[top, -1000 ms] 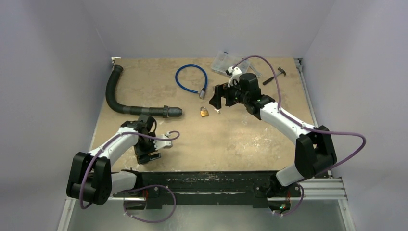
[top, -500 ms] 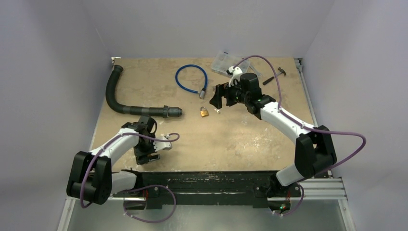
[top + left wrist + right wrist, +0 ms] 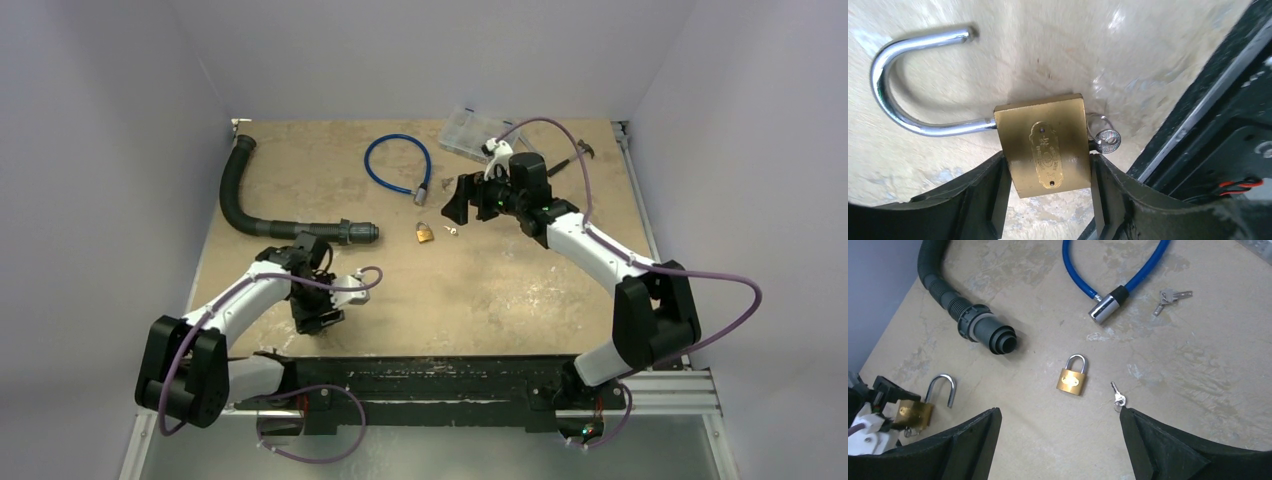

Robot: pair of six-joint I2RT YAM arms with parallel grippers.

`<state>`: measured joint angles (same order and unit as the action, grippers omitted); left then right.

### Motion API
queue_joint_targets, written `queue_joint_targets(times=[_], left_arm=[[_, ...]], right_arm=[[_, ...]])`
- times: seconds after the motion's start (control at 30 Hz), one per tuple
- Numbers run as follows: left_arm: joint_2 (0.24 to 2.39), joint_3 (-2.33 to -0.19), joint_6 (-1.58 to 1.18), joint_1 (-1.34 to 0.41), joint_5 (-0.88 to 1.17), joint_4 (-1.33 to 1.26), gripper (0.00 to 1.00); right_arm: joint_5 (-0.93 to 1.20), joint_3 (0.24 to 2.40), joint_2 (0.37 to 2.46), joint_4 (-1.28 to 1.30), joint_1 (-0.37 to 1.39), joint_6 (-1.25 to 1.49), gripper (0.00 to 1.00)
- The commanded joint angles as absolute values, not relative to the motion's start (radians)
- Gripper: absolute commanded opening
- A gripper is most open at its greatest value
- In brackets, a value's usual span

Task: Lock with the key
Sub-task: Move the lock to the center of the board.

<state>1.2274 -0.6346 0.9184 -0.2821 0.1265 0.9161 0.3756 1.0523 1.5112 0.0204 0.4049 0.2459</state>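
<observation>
A large brass padlock (image 3: 1045,145) lies on the table with its steel shackle (image 3: 898,80) swung open. A small key (image 3: 1108,140) is in its keyhole. My left gripper (image 3: 1049,167) is shut on the padlock's body, one finger on each side, near the table's front edge (image 3: 318,312). The right wrist view shows the same padlock at far left (image 3: 915,414). My right gripper (image 3: 1060,412) is open and empty, held above the table (image 3: 460,202). Below it lie a small shut brass padlock (image 3: 1071,380) and a loose key (image 3: 1118,397).
A black corrugated hose (image 3: 240,195) lies at the back left. A blue cable lock (image 3: 398,165) lies at the back middle, with a pair of keys (image 3: 1170,296) beside it. A clear plastic box (image 3: 470,130) and a small hammer (image 3: 572,157) lie at the back right. A black rail (image 3: 440,375) runs along the near edge.
My left gripper has shifted a little right and closed on the large padlock. My right gripper has drawn back slightly to the right, still open.
</observation>
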Motion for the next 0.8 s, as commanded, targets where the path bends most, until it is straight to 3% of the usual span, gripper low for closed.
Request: queue_joint_targets(times=[0.0, 0.13, 0.43, 0.77], left_arm=[[1.178, -0.74, 0.868, -0.337, 0.286, 0.97, 0.09], [1.158, -0.783, 0.822, -0.397, 0.334, 0.978, 0.0], [1.206, -0.797, 0.689, -0.581, 0.283, 0.842, 0.0], [1.45, -0.846, 0.499, -0.816, 0.175, 0.496, 0.0]], right_arm=[[0.458, 1.005, 1.443, -0.077, 0.345, 0.318, 0.99], [0.486, 0.941, 1.363, -0.147, 0.306, 0.347, 0.99], [0.491, 0.926, 1.329, -0.063, 0.3, 0.28, 0.99], [0.483, 0.909, 1.295, -0.059, 0.236, 0.268, 0.99]])
